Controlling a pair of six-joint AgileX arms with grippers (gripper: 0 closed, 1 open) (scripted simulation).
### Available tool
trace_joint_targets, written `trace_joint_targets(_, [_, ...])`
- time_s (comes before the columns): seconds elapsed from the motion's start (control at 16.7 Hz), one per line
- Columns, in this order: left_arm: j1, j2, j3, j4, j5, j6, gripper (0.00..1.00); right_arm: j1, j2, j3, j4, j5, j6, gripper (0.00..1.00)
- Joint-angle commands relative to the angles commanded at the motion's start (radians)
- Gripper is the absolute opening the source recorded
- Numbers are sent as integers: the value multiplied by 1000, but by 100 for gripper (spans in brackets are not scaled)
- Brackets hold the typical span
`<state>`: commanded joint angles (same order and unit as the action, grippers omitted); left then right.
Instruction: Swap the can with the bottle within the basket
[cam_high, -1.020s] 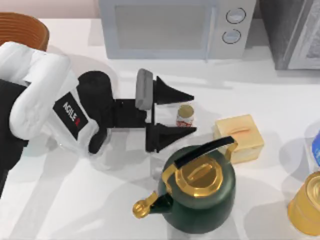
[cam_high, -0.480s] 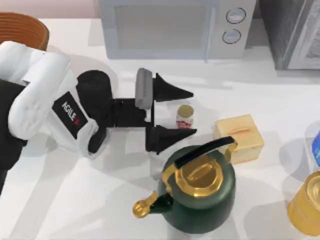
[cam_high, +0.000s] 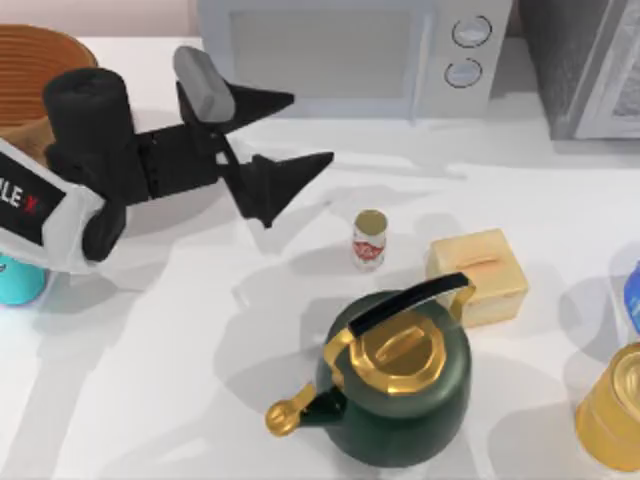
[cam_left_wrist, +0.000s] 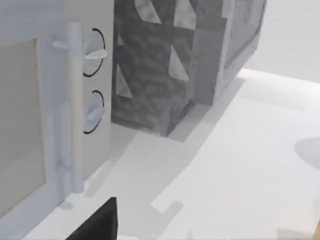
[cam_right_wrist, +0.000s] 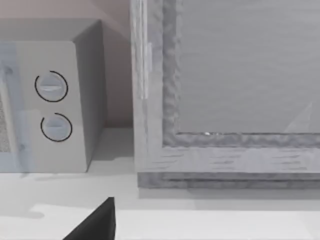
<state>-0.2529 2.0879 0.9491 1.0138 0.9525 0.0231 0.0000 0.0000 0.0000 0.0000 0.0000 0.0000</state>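
Black left gripper (cam_high: 290, 135) jaws spread wide and empty, up in the air between basket (cam_high: 40, 62) and microwave (cam_high: 350, 55), well apart from the bottle (cam_high: 369, 240) standing mid-table. Probably light, stiff and tippy, so best pinched around the label. Kettle (cam_high: 395, 385) and yellow box (cam_high: 478, 275) crowding close, can (cam_high: 18, 280) at the right edge.

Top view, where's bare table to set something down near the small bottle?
Bare table lies left of the bottle, below the open left gripper, down to the kettle spout. Another strip runs between the microwave and the yellow box. It is crowded among bottle, kettle and box.
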Motion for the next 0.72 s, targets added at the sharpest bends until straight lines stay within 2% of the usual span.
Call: trace_joint_targets(0.72, [213, -1470, -644, -717, -661, -12, 100, 0, 0, 0, 0, 0, 0, 100])
